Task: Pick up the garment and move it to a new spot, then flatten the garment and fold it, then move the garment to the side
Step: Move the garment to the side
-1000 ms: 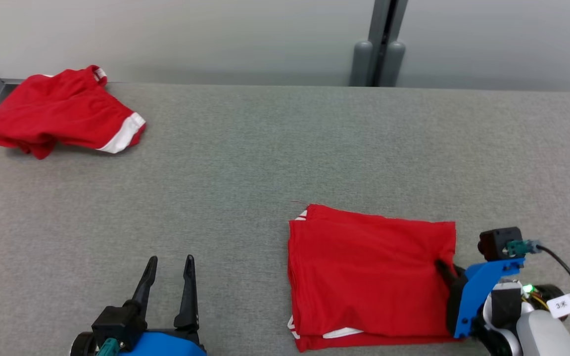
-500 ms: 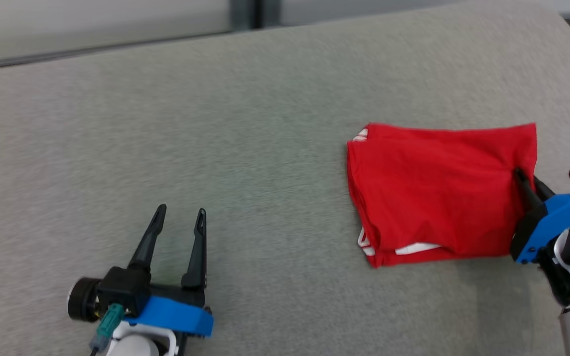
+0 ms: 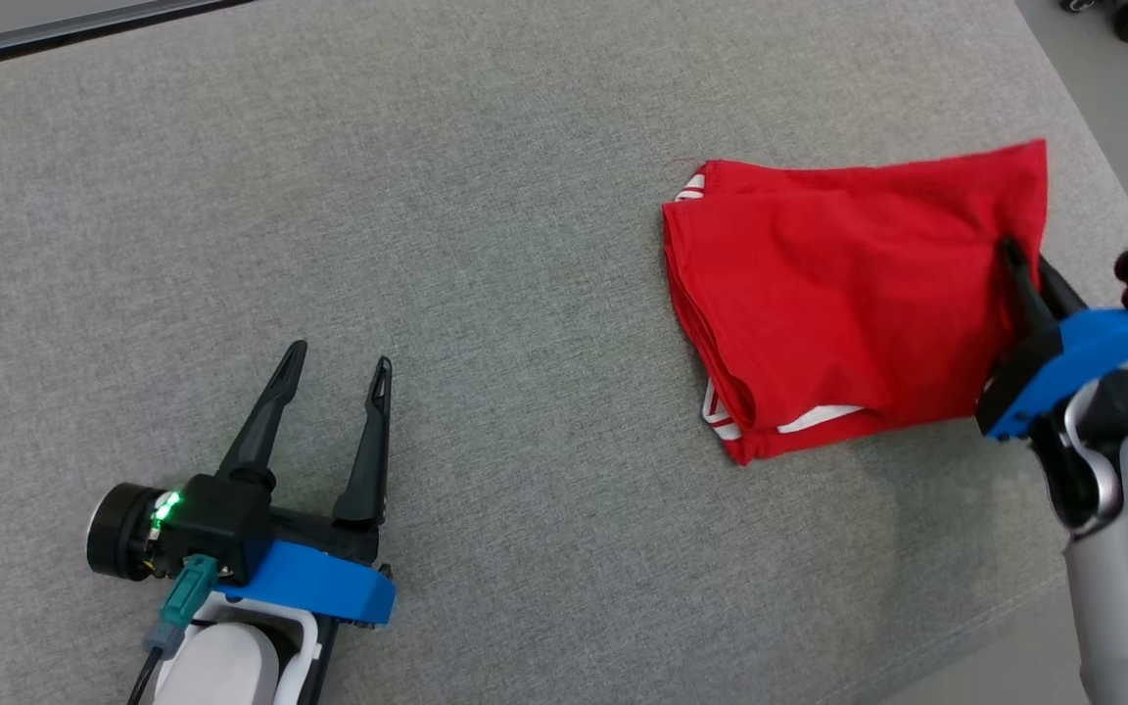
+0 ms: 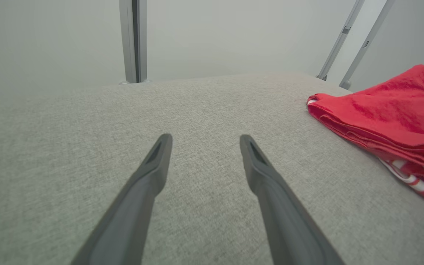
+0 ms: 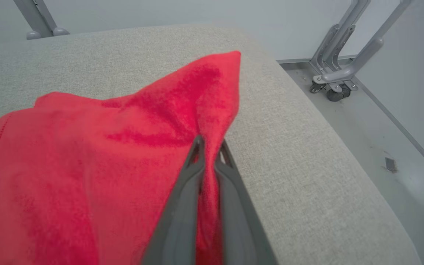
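Moving the folded garment aside: last stage in hand

Item: red garment (image 3: 838, 304) with white trim (image 3: 823, 418), laid in stacked layers on the grey surface (image 3: 486, 196). Position: 2 o'clock in the head view, close to the surface's 3 o'clock edge. The trim shows at the garment's 7 o'clock corner.

Right claw (image 3: 1014, 257): pressed together on the garment's 3 o'clock edge, with cloth caught in the pinch. That edge stands lifted into a peak; the rest of the garment rests on the surface.

Left claw (image 3: 341, 354): spread wide, holding nothing, low over bare surface at 7 o'clock, well apart from the garment.

Status, done: judging by the neat layered rectangle, the flattening and folding appear complete. The pick-up and first relocation cannot be checked from the lie of things, but a folded garment suggests they are past.

Status, in hand: the move to the side, by the look of the grip on the outer edge.

Status, left: carry or drag the garment to its resting place, set it down without spilling the layers, release the pinch.
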